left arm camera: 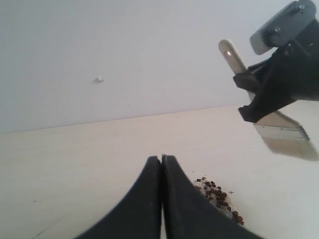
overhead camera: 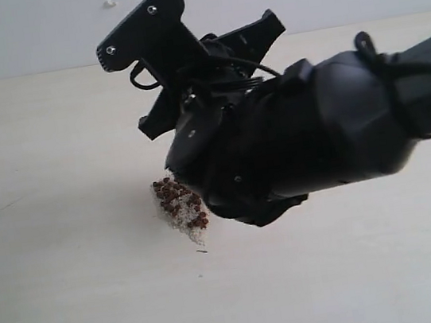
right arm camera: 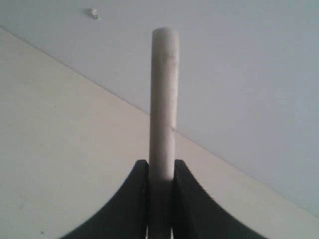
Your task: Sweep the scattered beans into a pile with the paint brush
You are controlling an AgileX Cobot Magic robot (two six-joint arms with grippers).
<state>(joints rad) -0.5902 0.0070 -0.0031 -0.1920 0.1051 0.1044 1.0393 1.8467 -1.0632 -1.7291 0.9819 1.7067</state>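
Note:
The beans (overhead camera: 179, 201) lie in one compact pile of reddish-brown pellets and pale crumbs on the pale table (overhead camera: 57, 232). In the left wrist view the pile (left arm camera: 218, 195) sits just beside my left gripper (left arm camera: 162, 160), which is shut with nothing in it. My right gripper (right arm camera: 161, 167) is shut on the pale wooden handle (right arm camera: 163, 94) of the paint brush. From the left wrist view, the right gripper (left arm camera: 250, 95) holds the paint brush (left arm camera: 279, 130) tilted, with its cream bristles (left arm camera: 295, 148) apart from the pile. In the exterior view my right arm (overhead camera: 316, 131) hides the brush.
A bare wall (overhead camera: 21, 36) rises behind the table's far edge, with a small white speck (overhead camera: 109, 3) on it. The bulky right arm fills the middle and right of the exterior view. Around the pile I see only pale table surface.

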